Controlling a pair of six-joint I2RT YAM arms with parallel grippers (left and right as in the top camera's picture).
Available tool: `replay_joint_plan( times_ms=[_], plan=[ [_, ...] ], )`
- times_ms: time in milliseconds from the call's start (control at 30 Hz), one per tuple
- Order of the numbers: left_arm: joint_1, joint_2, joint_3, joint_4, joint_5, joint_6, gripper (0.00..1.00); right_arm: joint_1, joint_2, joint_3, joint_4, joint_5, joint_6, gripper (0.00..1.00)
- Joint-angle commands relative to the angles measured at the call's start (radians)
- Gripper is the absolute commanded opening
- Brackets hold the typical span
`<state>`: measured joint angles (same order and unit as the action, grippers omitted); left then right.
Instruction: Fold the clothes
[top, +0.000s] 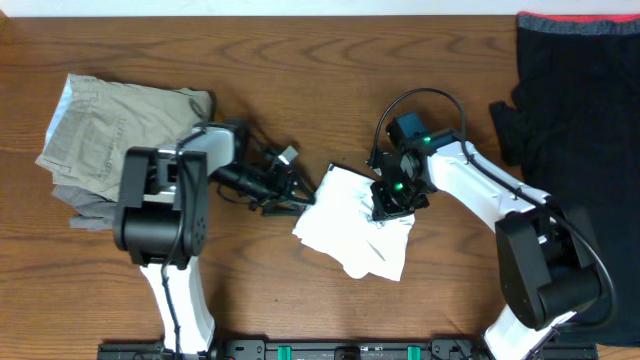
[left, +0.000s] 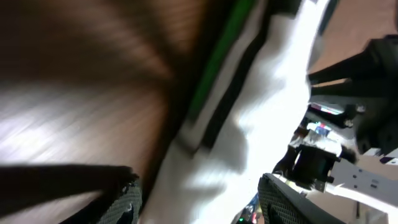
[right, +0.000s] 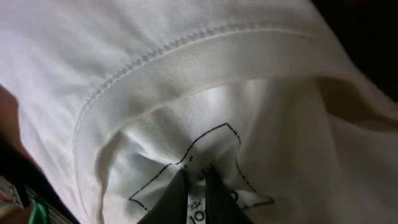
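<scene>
Closest to the right wrist camera, the right gripper is clenched on the shirt. Its two tips are pinched together on the thin cloth just at the printed label, and the collar curves above them. Around this gripper the shirt lies as a small crumpled heap on the table, not spread out, so the folding itself has not yet begun, I think. At the far side of the heap from this grip, the left gripper touches the edge of the shirt with its jaws apart; its own view is blurred, but white cloth seems to pass between the fingers and nothing is gripped. To do this step well, I would let the left gripper close on one layer only, near a shoulder or hem, then draw both grips apart slowly and low, so the cotton opens flat and does not slip. The trousers behind the left gripper and the black garment behind the right one are well apart.
</scene>
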<state>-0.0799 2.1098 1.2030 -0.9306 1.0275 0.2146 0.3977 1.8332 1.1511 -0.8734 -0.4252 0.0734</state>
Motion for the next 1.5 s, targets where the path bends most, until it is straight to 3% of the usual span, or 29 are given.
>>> replay_joint_plan(
  times_ms=[0,233,467,567,700,833,900,967,1033,1133,1300,1467],
  plan=[
    [0.030,-0.086,0.030,-0.057,-0.101,0.021,0.62,-0.018,-0.108,0.037,-0.003,-0.023,-0.105,0.12],
    [0.025,-0.258,0.030,-0.192,-0.179,0.050,0.59,0.020,-0.188,0.037,0.038,-0.104,-0.303,0.10],
    [0.026,-0.473,0.030,-0.214,-0.176,0.042,0.60,0.100,-0.053,0.036,0.120,-0.071,-0.341,0.10],
    [0.026,-0.567,0.030,-0.214,-0.177,0.042,0.68,0.114,0.013,0.037,0.123,0.008,-0.371,0.11],
    [0.026,-0.647,0.030,-0.213,-0.177,0.042,0.71,0.110,0.063,0.037,0.158,0.011,-0.404,0.11],
    [0.026,-0.677,0.030,-0.214,-0.203,-0.012,0.72,0.085,0.118,0.037,0.267,0.134,-0.219,0.11],
    [0.026,-0.677,0.030,-0.216,-0.218,-0.040,0.72,0.059,0.145,0.037,0.294,0.225,-0.045,0.11],
    [0.026,-0.677,0.030,-0.217,-0.218,-0.044,0.72,0.017,0.174,0.037,0.272,0.347,0.257,0.09],
    [0.026,-0.677,0.030,-0.217,-0.218,-0.045,0.72,-0.031,0.202,0.036,0.257,0.349,0.407,0.07],
    [0.026,-0.677,0.030,-0.217,-0.218,-0.061,0.72,-0.088,0.215,0.036,0.269,0.246,0.366,0.07],
    [0.025,-0.677,0.023,-0.224,-0.337,-0.194,0.72,-0.102,0.164,0.039,0.297,0.064,0.089,0.11],
    [0.020,-0.675,-0.036,-0.204,-0.374,-0.343,0.72,-0.097,0.057,0.039,0.229,0.156,0.155,0.07]
  ],
)
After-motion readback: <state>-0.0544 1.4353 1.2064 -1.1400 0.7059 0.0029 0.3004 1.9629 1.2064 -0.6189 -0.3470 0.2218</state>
